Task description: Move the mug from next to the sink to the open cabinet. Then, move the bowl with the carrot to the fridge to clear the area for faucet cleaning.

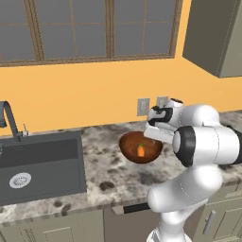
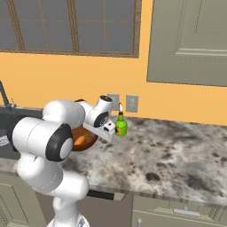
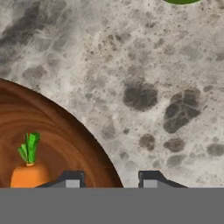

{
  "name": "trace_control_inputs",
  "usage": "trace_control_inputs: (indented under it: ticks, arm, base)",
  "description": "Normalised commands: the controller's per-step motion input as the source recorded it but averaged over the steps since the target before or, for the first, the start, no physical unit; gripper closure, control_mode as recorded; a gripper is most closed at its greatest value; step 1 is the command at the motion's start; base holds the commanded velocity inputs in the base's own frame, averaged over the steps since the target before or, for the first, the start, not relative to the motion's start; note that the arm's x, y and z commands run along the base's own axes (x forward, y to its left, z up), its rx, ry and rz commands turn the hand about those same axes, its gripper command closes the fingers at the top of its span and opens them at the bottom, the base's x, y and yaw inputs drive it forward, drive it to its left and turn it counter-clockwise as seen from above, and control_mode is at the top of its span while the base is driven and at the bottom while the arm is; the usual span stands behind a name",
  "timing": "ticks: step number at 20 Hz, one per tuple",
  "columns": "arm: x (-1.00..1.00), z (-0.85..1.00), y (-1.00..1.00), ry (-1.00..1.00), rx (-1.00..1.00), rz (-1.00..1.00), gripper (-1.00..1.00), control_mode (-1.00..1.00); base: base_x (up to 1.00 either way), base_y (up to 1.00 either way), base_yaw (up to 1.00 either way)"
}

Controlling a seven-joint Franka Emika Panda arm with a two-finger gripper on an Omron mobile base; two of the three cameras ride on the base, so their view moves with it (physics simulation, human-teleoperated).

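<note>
Bowl [image 3: 43, 131], round glossy wood-grain, is cradling 1 orange carrot [image 3: 28, 173]; gripper [image 3: 109, 179] is seemingly straddling its rim, jaws wide open.

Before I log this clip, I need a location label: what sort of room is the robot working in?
A simulated kitchen, most likely. A dark sink with a gooseneck faucet is set into a speckled stone counter, olive-grey wall cabinets hang above, and a wooden bowl holding a carrot sits on the counter.
</note>
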Motion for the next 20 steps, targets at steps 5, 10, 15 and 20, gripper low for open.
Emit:
trace_control_inputs:
  ticks: [5, 10, 15, 20]
  arm:
    - [-0.08, 0.21, 0.01, -0.08, 0.00, 0.00, 1.00, -1.00]
    - [-0.47, 0.98, 0.07, -0.30, 0.00, -0.07, 1.00, -1.00]
    - [-0.61, 1.00, 0.01, -0.31, 0.13, -0.16, 1.00, -1.00]
    - [-0.97, 0.80, 0.23, -0.23, 0.33, -0.43, 1.00, -1.00]
  base:
    - [0.00, 0.00, 0.00]
    - [0.00, 0.00, 0.00]
    - [0.00, 0.00, 0.00]
    - [0.00, 0.00, 0.00]
